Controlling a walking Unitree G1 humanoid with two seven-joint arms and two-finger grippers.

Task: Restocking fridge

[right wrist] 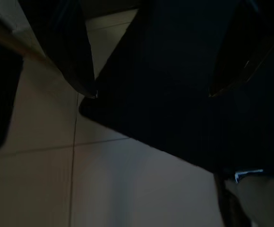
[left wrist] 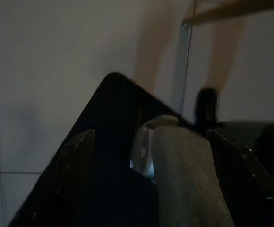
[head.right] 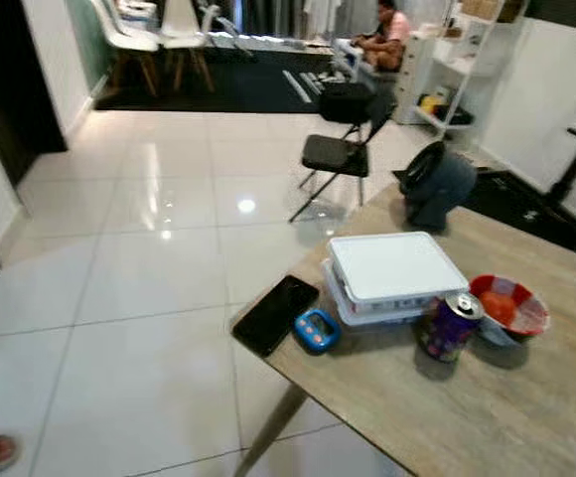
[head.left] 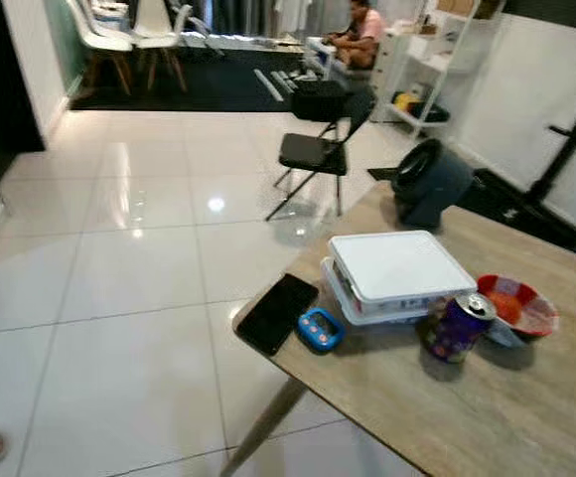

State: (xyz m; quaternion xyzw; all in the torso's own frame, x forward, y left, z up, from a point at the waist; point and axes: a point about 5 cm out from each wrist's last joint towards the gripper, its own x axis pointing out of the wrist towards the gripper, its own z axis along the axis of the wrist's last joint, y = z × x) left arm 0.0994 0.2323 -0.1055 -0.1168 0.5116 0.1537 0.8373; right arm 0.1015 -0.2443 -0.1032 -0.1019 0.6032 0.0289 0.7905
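Wooden table point(head.left: 487, 417) ahead: a purple can point(head.left: 458, 326) stands just beside a red bowl point(head.left: 522, 306), with stacked white containers point(head.left: 397, 274), a blue timer point(head.left: 319, 329) and a black phone point(head.left: 277, 312) near the edge. Both arms hang over floor tiles; left gripper point(left wrist: 146, 142) and right gripper point(right wrist: 151, 90) spread wide, holding nothing.

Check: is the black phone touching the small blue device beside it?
Apart. The left eye view shows a strip of table between the black phone and the blue device.
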